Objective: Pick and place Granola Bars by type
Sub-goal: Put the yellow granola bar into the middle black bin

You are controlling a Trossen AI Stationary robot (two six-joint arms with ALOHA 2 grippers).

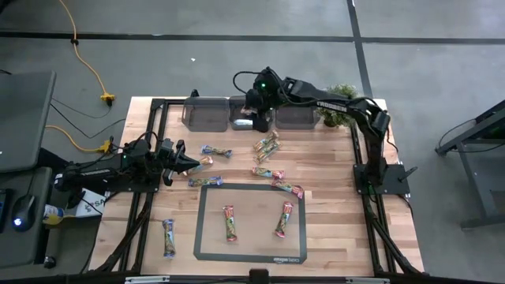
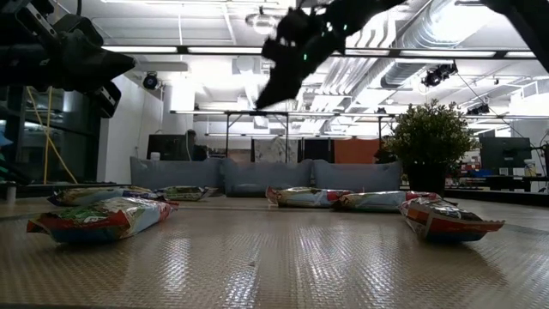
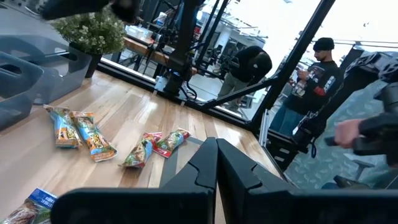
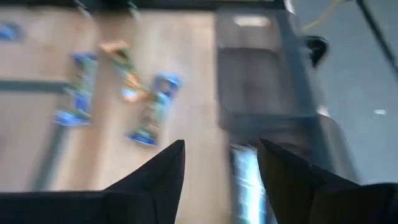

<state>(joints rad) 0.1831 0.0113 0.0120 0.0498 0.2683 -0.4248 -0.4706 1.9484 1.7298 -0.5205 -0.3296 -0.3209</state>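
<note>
My right gripper (image 1: 257,113) (image 4: 221,148) hovers open above the middle grey bin (image 1: 249,105) at the table's far edge. A blue-silver bar (image 1: 243,124) (image 4: 245,180) lies in that bin, under and just beyond the open fingers. My left gripper (image 1: 192,163) (image 3: 216,149) is shut and holds nothing, at the table's left, its tips close to a brown-gold bar (image 1: 203,161). Blue bars (image 1: 215,151) (image 1: 205,181) lie nearby. Green-and-orange bars (image 1: 267,144) and red-green bars (image 1: 288,188) lie mid-table. Two bars (image 1: 229,222) (image 1: 285,219) rest inside the dark-framed mat (image 1: 251,256). One bar (image 1: 169,237) lies near the left front.
Three grey bins stand in a row along the far edge, the left bin (image 1: 207,113) and the right bin (image 1: 296,116) flanking the middle one. A small potted plant (image 1: 338,106) stands right of them. People (image 3: 314,74) stand in the room beyond the table.
</note>
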